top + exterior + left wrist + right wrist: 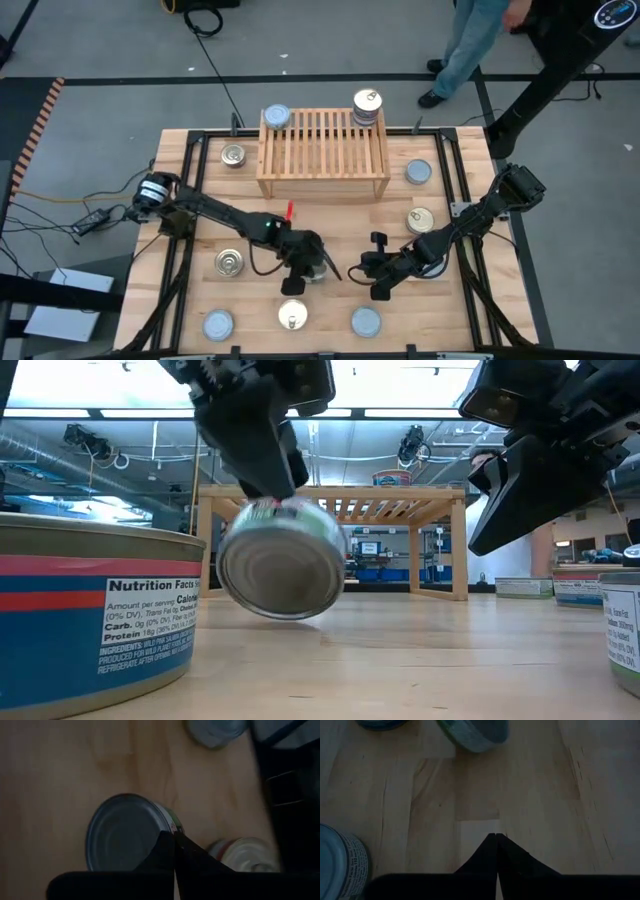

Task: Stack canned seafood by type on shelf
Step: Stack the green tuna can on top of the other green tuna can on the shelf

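Low view: one tin (283, 563) is seen tipped up, its flat face turned to the camera, right under the left pincer (262, 472). Whether its edge touches the table (340, 225) cannot be told. In the left wrist view the fingertips are seen clenched together, meeting at the tin's rim, not around its body. No real grip is judged to be had.

Risks:
- The tin is likely to be rolled or flipped if it is pushed further by the clenched tips, since it is balanced on edge.
- If a lift is tried like this, the tin is expected to be dropped, as nothing is clamped.
- The right pincer (496, 836) is clenched too, empty, hanging low just beside the work spot. A clash of arms is possible if both are moved inward.
- A golden-lidded tin (293, 316) lies near and could be knocked by a rolling tin.

Tin look: short, round, plain silvery-blue lid, coloured label band on the side wall.

Location: front middle of the table, well apart from the shelf (323, 150) at the back. On the shelf, a silvery tin (277, 117) is set at its left corner and a golden-topped stack (367, 106) at its right corner. Other tins are left scattered on the table.
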Controlling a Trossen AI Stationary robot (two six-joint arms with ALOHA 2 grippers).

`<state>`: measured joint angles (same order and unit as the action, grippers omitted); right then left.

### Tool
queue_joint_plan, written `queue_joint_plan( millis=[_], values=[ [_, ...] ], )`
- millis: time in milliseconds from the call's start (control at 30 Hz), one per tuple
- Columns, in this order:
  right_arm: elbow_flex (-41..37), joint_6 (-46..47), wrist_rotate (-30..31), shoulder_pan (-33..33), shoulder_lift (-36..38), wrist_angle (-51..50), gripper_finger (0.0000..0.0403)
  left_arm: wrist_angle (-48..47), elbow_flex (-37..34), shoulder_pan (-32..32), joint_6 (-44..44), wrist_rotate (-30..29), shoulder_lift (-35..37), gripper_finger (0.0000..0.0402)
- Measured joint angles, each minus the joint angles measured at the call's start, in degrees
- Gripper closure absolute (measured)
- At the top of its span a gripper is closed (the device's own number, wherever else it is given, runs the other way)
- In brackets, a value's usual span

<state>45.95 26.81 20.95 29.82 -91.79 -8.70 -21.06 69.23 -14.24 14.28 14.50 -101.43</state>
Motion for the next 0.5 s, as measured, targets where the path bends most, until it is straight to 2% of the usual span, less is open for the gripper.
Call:
queue_joint_plan(
  millis=[100, 500],
  values=[
    [0.0, 0.0, 0.0, 0.0, 0.0, 0.0, 0.0386, 1.6, -0.1, 1.6, 1.8, 4.1, 0.0, 0.0401],
    [0.0, 0.0, 0.0, 0.0, 0.0, 0.0, 0.0387, 1.6, -0.2, 5.2, 2.3, 6.3, -0.3, 0.0401]
  ],
)
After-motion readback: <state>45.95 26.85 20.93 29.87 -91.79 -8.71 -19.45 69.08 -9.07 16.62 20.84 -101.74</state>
